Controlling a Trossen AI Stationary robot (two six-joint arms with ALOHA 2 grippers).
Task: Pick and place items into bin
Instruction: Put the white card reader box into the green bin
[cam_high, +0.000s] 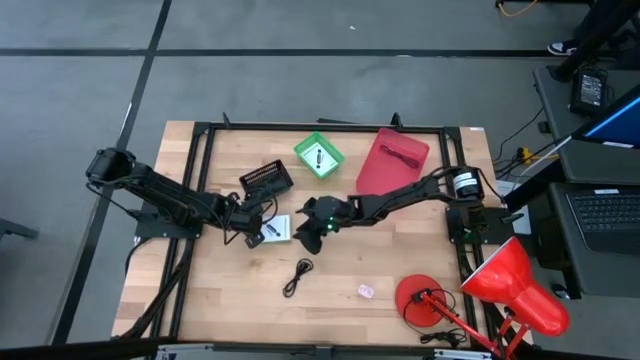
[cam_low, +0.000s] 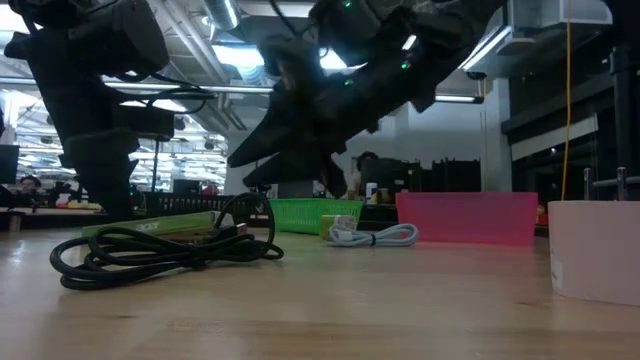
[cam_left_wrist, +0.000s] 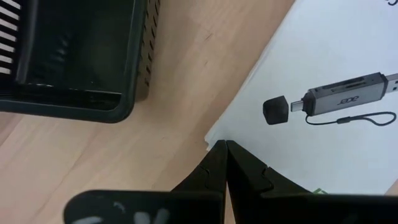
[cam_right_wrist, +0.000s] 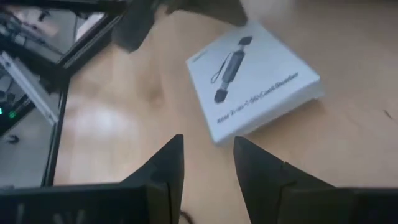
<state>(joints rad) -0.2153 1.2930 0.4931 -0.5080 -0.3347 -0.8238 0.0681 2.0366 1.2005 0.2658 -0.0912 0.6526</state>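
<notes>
A white box (cam_high: 277, 228) printed with a card reader lies flat on the table's middle, and it also shows in the left wrist view (cam_left_wrist: 323, 93) and the right wrist view (cam_right_wrist: 252, 78). My left gripper (cam_left_wrist: 224, 147) is shut, its tips at the box's corner on the side toward the table's left (cam_high: 254, 234). My right gripper (cam_right_wrist: 208, 152) is open and holds nothing. It hovers just short of the box on the side toward the table's right (cam_high: 306, 230). A black cable (cam_high: 297, 275) and a small pink piece (cam_high: 365, 290) lie nearer the front edge. My left gripper's shut fingertips stand at the white box's corner (cam_left_wrist: 214, 132), slanting down from the table's left. I cannot tell whether they touch it. The box lies flat on the table.
A black slotted basket (cam_high: 266, 180) stands just behind my left gripper. Farther back are a green bin (cam_high: 318, 156) with a small item in it and a red bin (cam_high: 392, 160) holding a red cable. A red desk lamp (cam_high: 510, 285) fills the front right corner.
</notes>
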